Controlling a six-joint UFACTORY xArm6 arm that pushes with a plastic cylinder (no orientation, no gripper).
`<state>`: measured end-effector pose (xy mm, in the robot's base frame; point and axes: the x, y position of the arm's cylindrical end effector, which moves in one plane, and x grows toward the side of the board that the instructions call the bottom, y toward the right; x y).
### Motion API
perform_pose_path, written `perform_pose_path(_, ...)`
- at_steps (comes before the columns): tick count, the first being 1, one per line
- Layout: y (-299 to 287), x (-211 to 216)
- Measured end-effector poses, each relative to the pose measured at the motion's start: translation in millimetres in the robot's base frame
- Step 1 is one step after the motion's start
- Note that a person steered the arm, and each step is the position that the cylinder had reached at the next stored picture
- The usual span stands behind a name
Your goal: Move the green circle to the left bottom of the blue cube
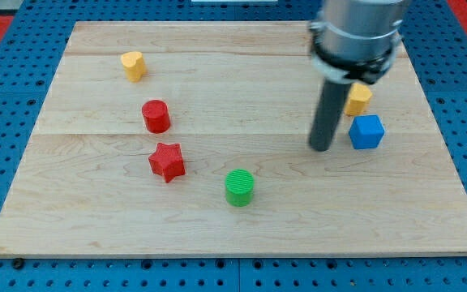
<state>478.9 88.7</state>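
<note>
The green circle [239,187] is a short green cylinder lying on the wooden board, low and near the middle of the view. The blue cube [366,132] sits at the view's right. My tip [321,148] rests on the board just left of the blue cube, with a small gap between them. The tip is to the upper right of the green circle, well apart from it. The rod rises from the tip to the arm's grey housing at the view's top.
A yellow block [358,99] sits just above the blue cube, partly behind the rod. A red cylinder [156,116] and a red star [167,161] lie left of the green circle. A yellow heart-like block [134,65] is at the upper left. The wooden board [96,227] lies on a blue pegboard.
</note>
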Motion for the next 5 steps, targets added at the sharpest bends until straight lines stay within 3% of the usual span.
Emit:
perform_pose_path(1, -39.0, 48.1)
perform_pose_path(2, -33.2, 58.1)
perform_pose_path(3, -64.8, 98.3)
perform_pose_path(4, -120.0, 106.7)
perform_pose_path(5, -117.2, 70.2)
